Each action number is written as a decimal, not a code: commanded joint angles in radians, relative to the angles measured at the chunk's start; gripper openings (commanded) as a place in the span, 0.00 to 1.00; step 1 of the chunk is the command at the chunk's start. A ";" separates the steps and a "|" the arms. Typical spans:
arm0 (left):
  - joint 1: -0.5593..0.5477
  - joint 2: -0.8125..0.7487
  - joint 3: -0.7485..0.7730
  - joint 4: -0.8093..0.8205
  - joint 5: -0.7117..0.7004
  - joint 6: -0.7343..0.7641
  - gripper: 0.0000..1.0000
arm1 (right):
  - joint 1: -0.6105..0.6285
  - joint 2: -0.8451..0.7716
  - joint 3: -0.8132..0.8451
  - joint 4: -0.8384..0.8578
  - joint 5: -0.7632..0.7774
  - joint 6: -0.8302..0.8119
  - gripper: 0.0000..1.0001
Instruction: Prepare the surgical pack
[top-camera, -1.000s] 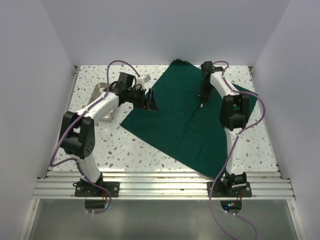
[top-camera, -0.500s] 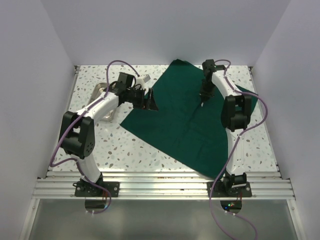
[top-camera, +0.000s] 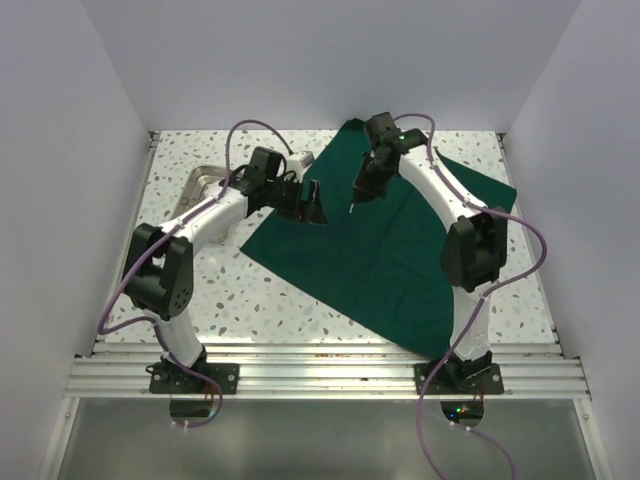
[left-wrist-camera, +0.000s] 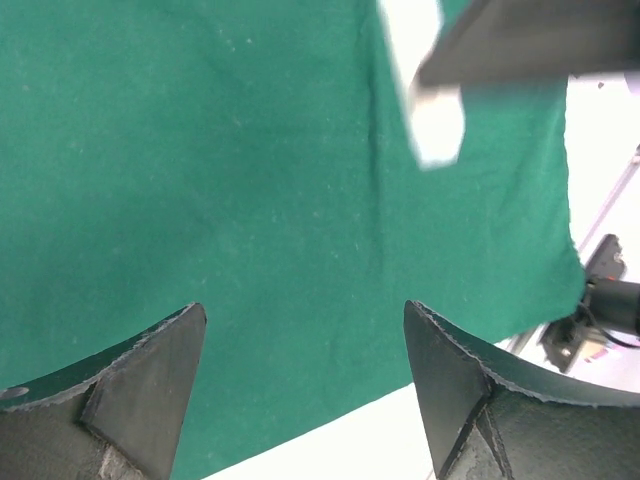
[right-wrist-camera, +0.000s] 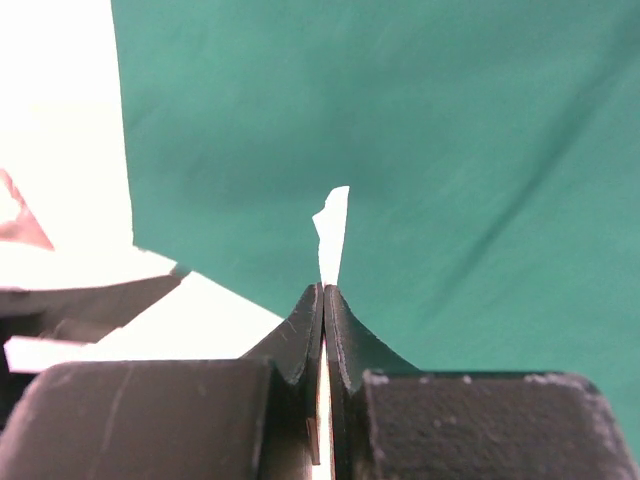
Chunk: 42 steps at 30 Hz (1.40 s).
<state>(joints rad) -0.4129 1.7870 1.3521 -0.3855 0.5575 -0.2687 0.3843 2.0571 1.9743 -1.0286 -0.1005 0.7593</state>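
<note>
The speckled table (top-camera: 200, 290) is taken up across its middle and right by the surgical pack (top-camera: 400, 260). It is spread flat as one wide dark green sheet, not yet folded, with a corner turned toward the back wall. It is judged to be laid open like this so that items can be set on it before any wrapping is done.

The shiny metal tray (top-camera: 203, 180) is seen at the far left, off the cloth and partly hidden behind the left arm.

The left gripper (left-wrist-camera: 305, 310) is held above the sheet's left edge with its jaws spread wide and nothing between them. The cloth's border is seen running under the gap. The fingers do not touch the fabric. The pose is read as a readiness to take what the right gripper holds.

The right gripper (right-wrist-camera: 324, 290) is poised over the sheet just beside it, jaws pressed together on a small white piece (right-wrist-camera: 333, 230). The piece is pinched by one end and hangs edge-on. It is probably gauze being carried to the left gripper.

No brand, label or writing can be read on anything in view.
</note>
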 joint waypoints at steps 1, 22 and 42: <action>-0.046 -0.047 0.035 0.071 -0.089 0.026 0.83 | 0.027 -0.052 -0.043 0.002 -0.120 0.176 0.00; -0.164 -0.121 -0.048 0.142 -0.220 0.075 0.80 | 0.056 -0.169 -0.223 0.039 -0.226 0.434 0.00; -0.178 -0.081 -0.031 0.097 -0.200 0.112 0.71 | 0.056 -0.172 -0.258 0.071 -0.269 0.502 0.00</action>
<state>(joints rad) -0.5816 1.7061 1.3064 -0.3042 0.3481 -0.1890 0.4385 1.9411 1.7218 -0.9710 -0.3340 1.2274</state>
